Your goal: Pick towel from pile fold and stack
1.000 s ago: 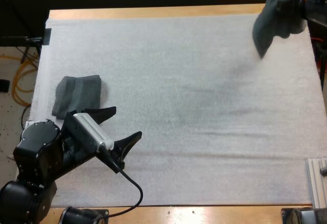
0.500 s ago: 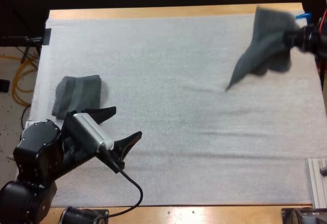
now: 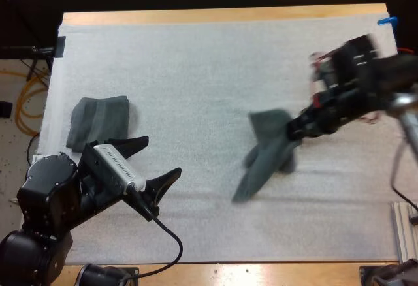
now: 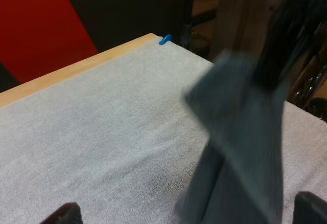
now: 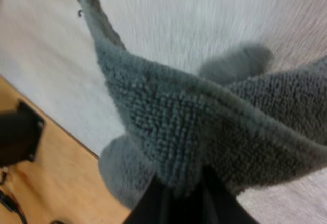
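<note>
- No words, labels, brand names, numbers or signs can be read on anything in these views.

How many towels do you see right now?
2. One folded towel lies at the mat's left side; a loose towel hangs from the right jaws over the mat's middle.
</note>
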You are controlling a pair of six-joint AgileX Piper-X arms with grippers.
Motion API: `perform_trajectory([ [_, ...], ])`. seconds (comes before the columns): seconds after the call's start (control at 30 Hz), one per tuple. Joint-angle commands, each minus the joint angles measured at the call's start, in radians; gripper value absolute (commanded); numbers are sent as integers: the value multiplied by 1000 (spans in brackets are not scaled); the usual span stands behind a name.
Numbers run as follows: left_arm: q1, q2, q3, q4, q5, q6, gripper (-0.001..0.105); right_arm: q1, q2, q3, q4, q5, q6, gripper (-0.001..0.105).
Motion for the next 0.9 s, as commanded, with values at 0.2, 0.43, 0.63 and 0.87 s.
perform_trajectory([
  [0.2,-3,-1,-6,-6,10,-14,78,47,213,40,-351,83,129,1],
  [0.43,-3,-1,-6,-6,10,-14,78,47,331,37,-706,64,356,3],
  [0.63,-3,-1,-6,-6,10,-14,78,47,338,28,-952,99,430,48],
  [0.87,-3,-1,-6,-6,10,-14,78,47,335,-22,-1018,102,440,81],
])
